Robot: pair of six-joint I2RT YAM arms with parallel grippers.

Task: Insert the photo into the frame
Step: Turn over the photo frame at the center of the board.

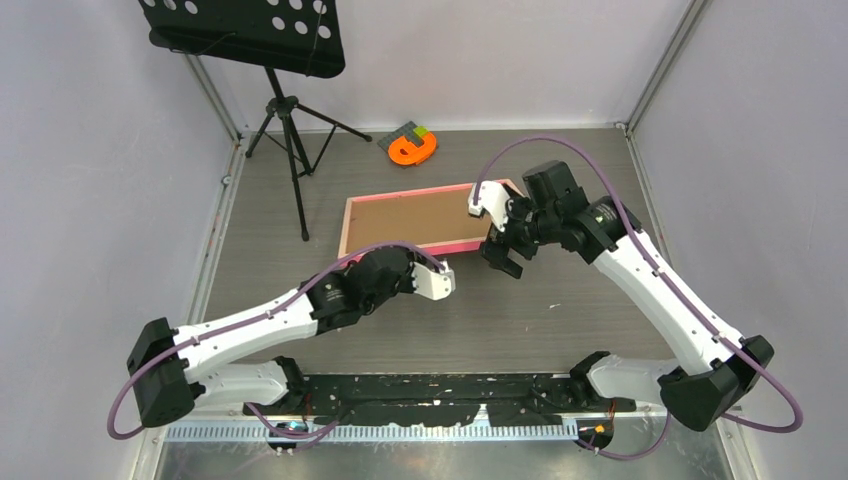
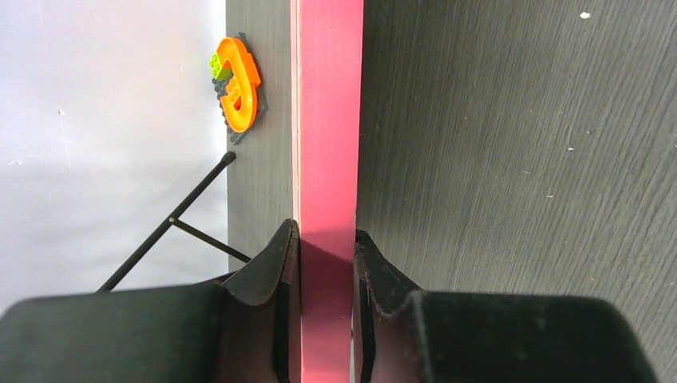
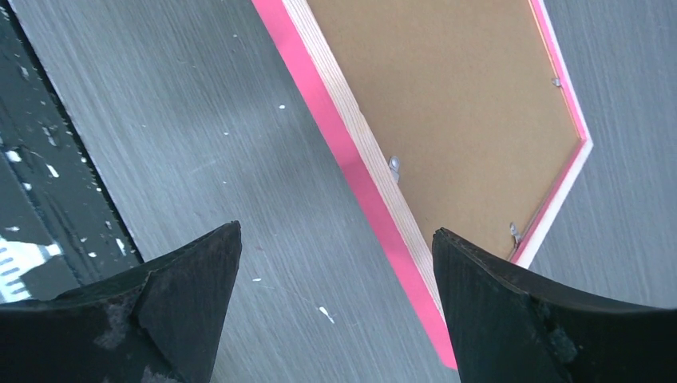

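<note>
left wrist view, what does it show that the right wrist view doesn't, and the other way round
Only the left wrist view: the left tool shut on the frame at its pink edge, an orange toy near the wall, and a stand's black legs.
Only the right wrist view: the right tool open with nothing in it, the brown backing board set in the frame, and its small metal clips.
Both: the pink frame edge and the grey table.
</note>
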